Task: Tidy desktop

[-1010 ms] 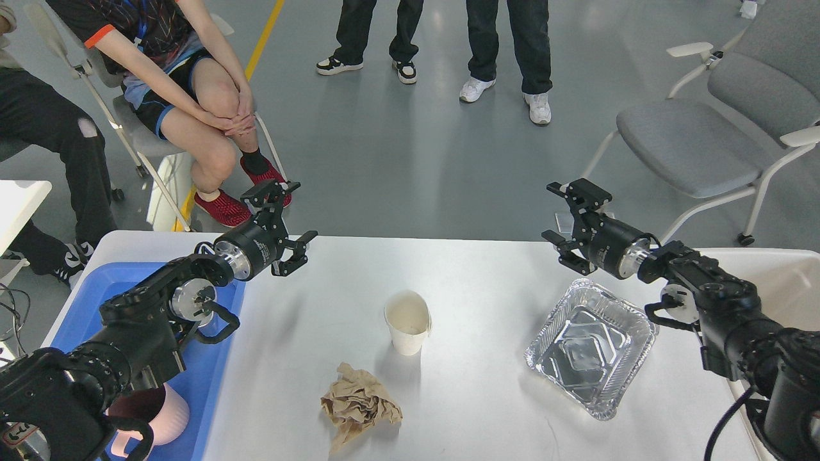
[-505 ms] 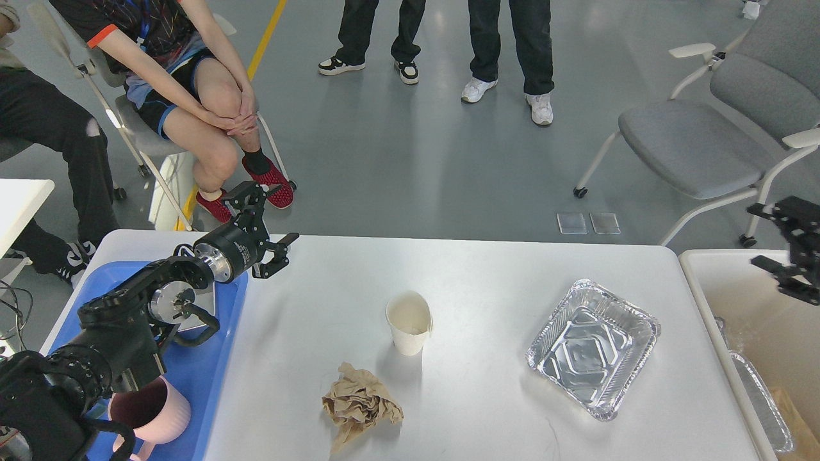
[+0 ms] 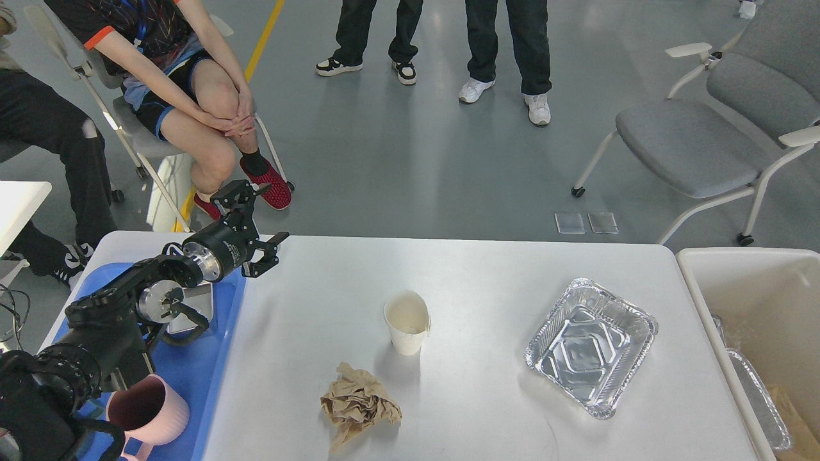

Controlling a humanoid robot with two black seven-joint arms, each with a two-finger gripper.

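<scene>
The left pincer (image 3: 252,221) hangs in the air above the far left corner of the worktop (image 3: 474,384), its 2 fingers spread wide and nothing between them. It points away from the robot, toward the seated person's red shoe (image 3: 269,187). Behind it the black left arm (image 3: 122,314) slopes back down over the blue tray (image 3: 192,378), which sits along the left edge of the worktop. A pink mug (image 3: 150,410) stands in the near part of that tray, partly hidden by the arm, and a small grey flat item (image 3: 195,304) in the tray peeks out under the wrist; what it is, hard to say.

The right pincer is out of sight, no arm on that side at all.

Out on the white worktop, 3 things lie well apart. A paper cup (image 3: 408,328) stands upright near the middle, mouth open to the ceiling. Nearer the robot and slightly left, a crumpled brown paper (image 3: 359,406) lies loose. Off to the right rests a foil tray (image 3: 590,346), open side up, turned at an angle to the edge.

Just beside the right edge of the worktop stands an off-white bin (image 3: 705,269), with another foil tray (image 3: 756,397) and some brown scrap inside. Beyond, a grey chair (image 3: 692,137) stands on the floor.
</scene>
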